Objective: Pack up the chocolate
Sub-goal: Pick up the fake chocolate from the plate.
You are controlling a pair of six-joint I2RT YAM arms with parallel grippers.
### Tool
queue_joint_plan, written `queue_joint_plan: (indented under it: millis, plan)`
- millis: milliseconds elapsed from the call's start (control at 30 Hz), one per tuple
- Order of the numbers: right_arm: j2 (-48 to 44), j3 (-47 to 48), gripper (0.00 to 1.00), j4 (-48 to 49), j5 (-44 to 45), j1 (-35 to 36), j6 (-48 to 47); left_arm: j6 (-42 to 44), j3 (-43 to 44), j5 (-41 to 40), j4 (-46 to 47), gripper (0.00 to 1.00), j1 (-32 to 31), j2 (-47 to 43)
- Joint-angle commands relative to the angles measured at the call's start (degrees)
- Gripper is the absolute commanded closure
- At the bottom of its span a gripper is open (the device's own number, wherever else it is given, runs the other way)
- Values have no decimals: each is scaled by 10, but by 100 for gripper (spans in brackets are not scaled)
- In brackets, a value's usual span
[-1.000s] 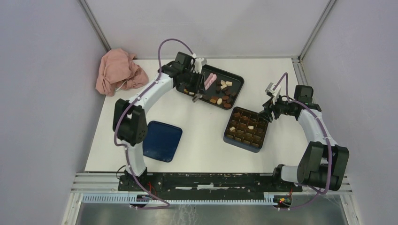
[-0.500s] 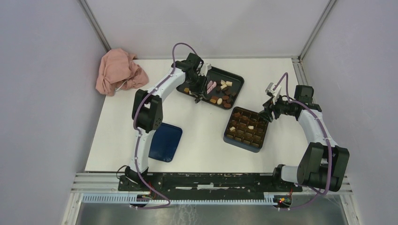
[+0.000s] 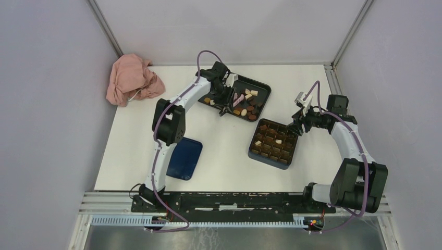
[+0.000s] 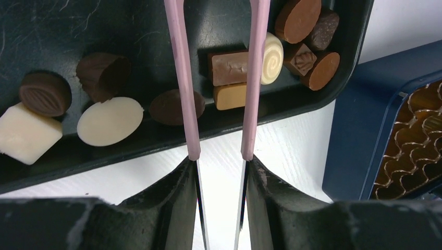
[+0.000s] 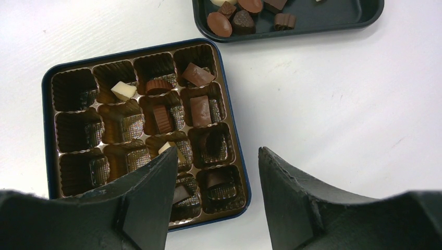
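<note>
Frankly, the chocolate [image 4: 109, 121] looked light, hard and smooth-skinned. I judged a hard squeeze would make a piece skid or pop free, and a drop might chip it. The best hold seemed to be across the flat sides of a single piece, with gentle pressure.

Most pieces lay loose in the black tray [image 4: 52, 21] across the top of my left wrist view. A few sat in cells of the blue box [image 5: 47, 104].

My left gripper [image 4: 221, 162] held the pink tongs [image 4: 180, 78], one arm against each finger, the arms apart and reaching over the tray's near wall. Their tips ran off the top of that frame, and the top view was too small to show whether they had a piece. My right gripper [image 5: 218, 151] hung wide and empty over the box's upper right corner in the top view.

Only the right wrist view showed that the box's left column was empty. Only the top view showed the blue lid [image 3: 185, 156] at lower left of the table [image 3: 224, 156] and the pink cloth [image 3: 130, 78] at upper left.
</note>
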Motion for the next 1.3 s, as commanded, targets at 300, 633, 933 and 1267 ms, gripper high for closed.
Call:
queue_joint_plan:
  millis: [300,633,933,1267]
  plan:
    - [-10,5,36,-8,-18,-1,-11,5,50,-49,-7,56,-22,30]
    - [-9,6,36,-11,-19,-1,-14,1,83,-73,-20,56,-36,52]
    - [-10,8,36,-14,-20,-2,-16,-1,96,-101,-32,57,-40,60]
    - [-11,8,36,-15,-21,-1,-16,2,112,-121,-59,63,-44,72]
